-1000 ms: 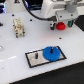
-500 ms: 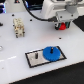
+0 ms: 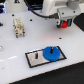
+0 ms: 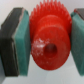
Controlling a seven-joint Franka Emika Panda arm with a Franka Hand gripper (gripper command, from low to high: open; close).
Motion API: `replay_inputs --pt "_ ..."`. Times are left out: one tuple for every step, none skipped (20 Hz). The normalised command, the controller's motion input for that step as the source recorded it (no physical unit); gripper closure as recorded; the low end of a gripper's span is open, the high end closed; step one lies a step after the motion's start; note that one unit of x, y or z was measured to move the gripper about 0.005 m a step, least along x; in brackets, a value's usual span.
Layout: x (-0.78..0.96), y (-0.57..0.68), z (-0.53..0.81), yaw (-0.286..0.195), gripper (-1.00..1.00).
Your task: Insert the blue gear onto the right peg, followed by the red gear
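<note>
Red gear (image 4: 48, 42) sits clamped between the gripper's (image 3: 64, 23) teal pads (image 4: 21, 42), held just above the tabletop behind the grey plate (image 3: 33, 58), whose right peg already carries the blue gear (image 3: 52, 52).

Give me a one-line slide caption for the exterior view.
Blue gear sits on the grey plate while the tool holds the red gear above the white table.

White tabletop (image 3: 15, 55), dark backdrop (image 3: 30, 4)
</note>
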Motion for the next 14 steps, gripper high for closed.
replay_inputs --pt "0.27 -0.48 0.40 0.000 1.00" --pt "0.27 -0.51 0.39 0.000 1.00" --pt "0.30 -0.53 0.38 0.000 1.00" --pt "0.31 -0.56 0.36 0.000 1.00" --pt "0.35 -0.59 0.35 0.000 1.00" --pt "0.39 -0.59 0.33 0.000 1.00" --pt "0.42 -0.57 0.31 0.000 1.00" --pt "0.44 -0.51 0.31 0.000 1.00" --pt "0.47 -0.47 0.30 0.000 1.00" --pt "0.50 -0.46 0.31 0.000 1.00" --pt "0.51 -0.46 0.31 0.000 1.00" --pt "0.54 -0.46 0.31 0.000 1.00" --pt "0.61 -0.43 0.30 0.000 1.00" --pt "0.66 -0.41 0.28 0.000 1.00"
